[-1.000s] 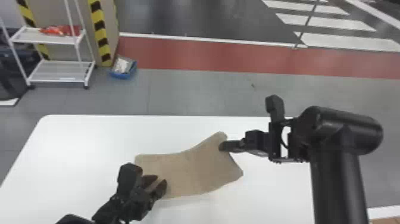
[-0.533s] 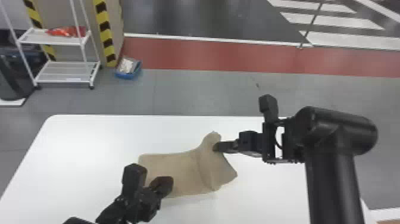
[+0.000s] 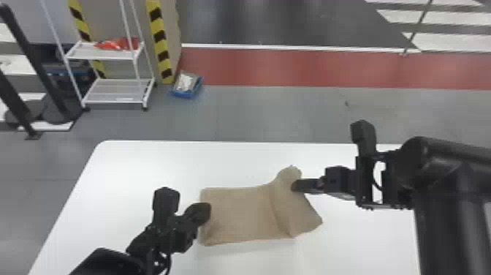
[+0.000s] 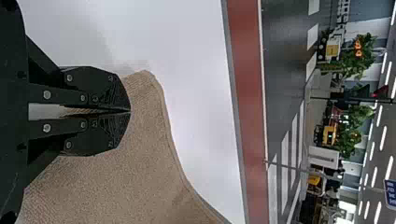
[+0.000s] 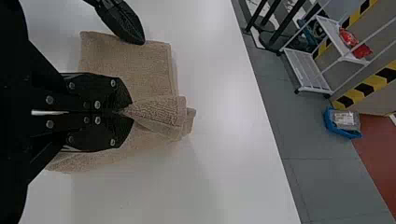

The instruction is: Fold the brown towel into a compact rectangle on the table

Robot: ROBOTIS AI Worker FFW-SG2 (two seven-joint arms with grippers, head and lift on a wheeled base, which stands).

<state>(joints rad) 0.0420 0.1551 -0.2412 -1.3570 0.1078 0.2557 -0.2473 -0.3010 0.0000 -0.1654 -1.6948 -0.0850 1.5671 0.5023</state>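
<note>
Here, the white table (image 3: 146, 161) bears the brown towel (image 3: 241, 214), creased toward its right end. The right gripper (image 3: 295, 185) pinches a bunched fold there; the left gripper (image 3: 205, 213) has its fingertips together at the left end, any hold on cloth unclear.

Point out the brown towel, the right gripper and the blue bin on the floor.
Brown towel (image 3: 241, 215): head view, on its flat left part.
Right gripper (image 5: 132, 112): right wrist view, between its fingertips.
Blue bin (image 3: 184, 95): head view, on its near wall.
</note>
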